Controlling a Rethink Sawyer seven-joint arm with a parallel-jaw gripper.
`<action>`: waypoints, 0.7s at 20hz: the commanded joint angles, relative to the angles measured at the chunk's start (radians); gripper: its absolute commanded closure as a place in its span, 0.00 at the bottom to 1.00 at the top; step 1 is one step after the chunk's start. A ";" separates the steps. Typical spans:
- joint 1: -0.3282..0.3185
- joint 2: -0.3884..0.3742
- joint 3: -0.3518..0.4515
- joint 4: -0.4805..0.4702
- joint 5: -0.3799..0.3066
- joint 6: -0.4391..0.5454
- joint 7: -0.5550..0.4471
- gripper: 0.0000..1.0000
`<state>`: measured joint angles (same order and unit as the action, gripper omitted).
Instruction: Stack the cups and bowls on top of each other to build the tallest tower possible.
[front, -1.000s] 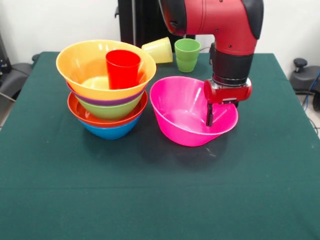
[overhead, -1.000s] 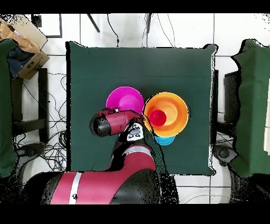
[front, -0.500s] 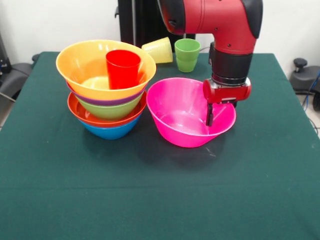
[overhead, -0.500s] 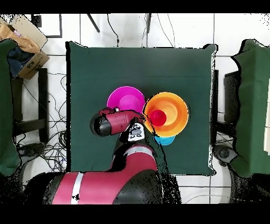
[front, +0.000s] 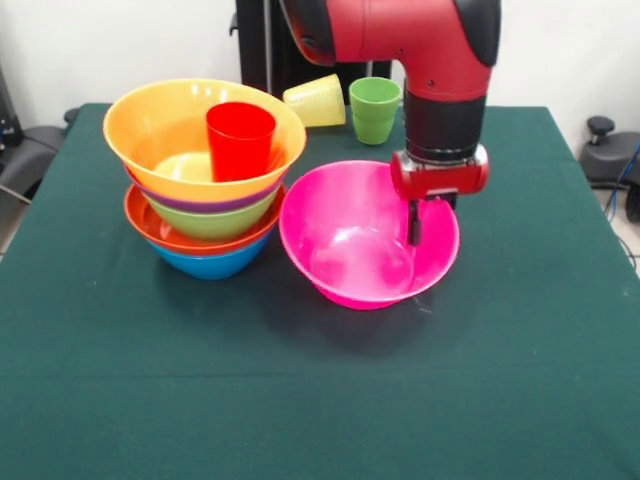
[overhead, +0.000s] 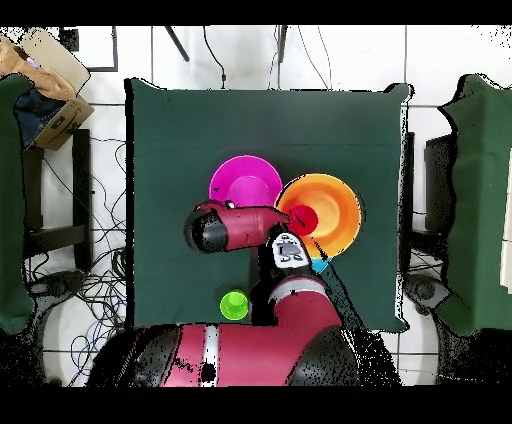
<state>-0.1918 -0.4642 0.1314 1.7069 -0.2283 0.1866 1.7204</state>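
The red-and-black claw (front: 414, 232) reaches down over the far right rim of the large glossy pink plastic bowl (front: 352, 250), one finger inside the wall. Not yet clamped on that rim, judging by the part-open jaws, though the outer finger is hidden. The bowl's body lies wholly to the claw's left in the front view, its weight resting on the table.

The tower (front: 205, 190), a pile of nested plastic bowls with rims banded blue, red-orange, green, purple and yellow-orange, stands further left again, its rims touching or just beside the pink bowl's left rim. A small glossy red plastic cup (front: 240, 140) stands upright in its top bowl.

Behind the claw rest a translucent yellow plastic cup (front: 316, 100) on its side and an upright light green plastic cup (front: 374, 110).

The governing relation: the tower's top rim lies left of and above the pink bowl, so the transfer would need lift before leftward travel.
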 joint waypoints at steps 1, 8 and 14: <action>-0.119 -0.180 0.165 0.039 0.008 0.361 -0.144 1.00; -0.150 -0.241 0.203 -0.013 0.030 0.520 -0.113 1.00; -0.185 -0.262 0.249 -0.009 0.041 0.562 -0.108 0.00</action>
<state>-0.3494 -0.6989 0.2583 1.7069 -0.1999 0.6370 1.7206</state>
